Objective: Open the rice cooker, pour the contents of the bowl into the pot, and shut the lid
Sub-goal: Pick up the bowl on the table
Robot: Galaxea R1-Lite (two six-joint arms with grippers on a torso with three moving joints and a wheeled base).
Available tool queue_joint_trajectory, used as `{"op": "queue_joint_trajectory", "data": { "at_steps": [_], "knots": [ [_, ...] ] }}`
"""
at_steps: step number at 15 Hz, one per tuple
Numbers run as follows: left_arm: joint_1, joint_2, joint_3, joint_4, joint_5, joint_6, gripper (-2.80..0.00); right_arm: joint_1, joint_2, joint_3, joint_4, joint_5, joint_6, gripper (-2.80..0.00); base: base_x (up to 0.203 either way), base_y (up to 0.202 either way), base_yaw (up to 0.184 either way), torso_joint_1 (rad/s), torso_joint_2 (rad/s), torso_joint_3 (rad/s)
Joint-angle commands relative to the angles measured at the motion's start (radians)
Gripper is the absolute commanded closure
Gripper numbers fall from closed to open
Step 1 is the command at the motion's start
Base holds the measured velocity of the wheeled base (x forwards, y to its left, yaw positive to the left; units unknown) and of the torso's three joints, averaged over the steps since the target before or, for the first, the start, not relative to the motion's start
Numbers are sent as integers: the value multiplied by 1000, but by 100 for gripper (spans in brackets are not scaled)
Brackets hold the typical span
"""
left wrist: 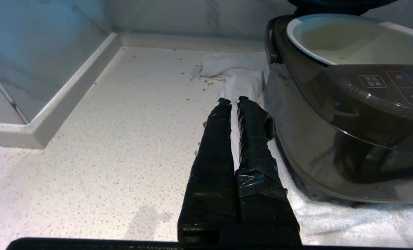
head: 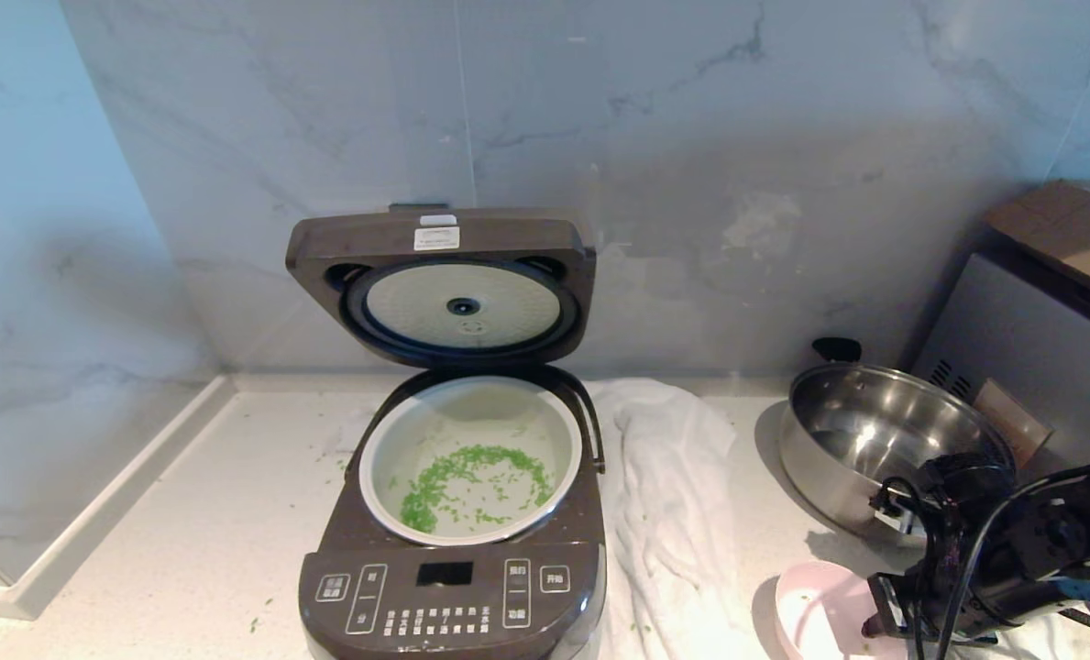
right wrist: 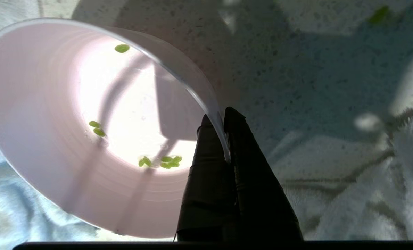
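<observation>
Right gripper (right wrist: 223,119) pinched tight on the rim of the bowl (right wrist: 88,132), one finger inside, one outside the wall. Sat low at the robot's right on the white towel (head: 673,477), near the front edge of the counter (head: 187,513). Only a few green bits left inside the bowl; most of the contents (head: 471,481) lay in the pot (head: 471,458). Stood well off to the gripper's left, the rice cooker (head: 453,596), its lid (head: 444,284) tipped up against the wall, hinge at the back. Open towel between bowl and cooker. Crowded the far side, just behind the right arm, a steel pan (head: 875,440). Left gripper (left wrist: 233,101) parked beside the cooker, fingers together, gripping nothing. Looked nearer the lid, the left arm.
</observation>
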Motion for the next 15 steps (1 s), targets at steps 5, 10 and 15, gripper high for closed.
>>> {"op": "queue_joint_trajectory", "data": {
  "at_steps": [5, 10, 15],
  "knots": [
    [0, 0, 0, 0, 0, 0, 0, 0, -195, -102, 267, 67, 45, 0, 0, 0, 0, 0, 0, 0],
    [0, 0, 0, 0, 2, -4, 0, 17, -333, -226, 492, 107, 156, 0, 0, 0, 0, 0, 0, 0],
    [0, 0, 3, -8, 0, -4, 0, 27, -395, -227, 562, 153, 158, 0, 0, 0, 0, 0, 0, 0]
  ]
}}
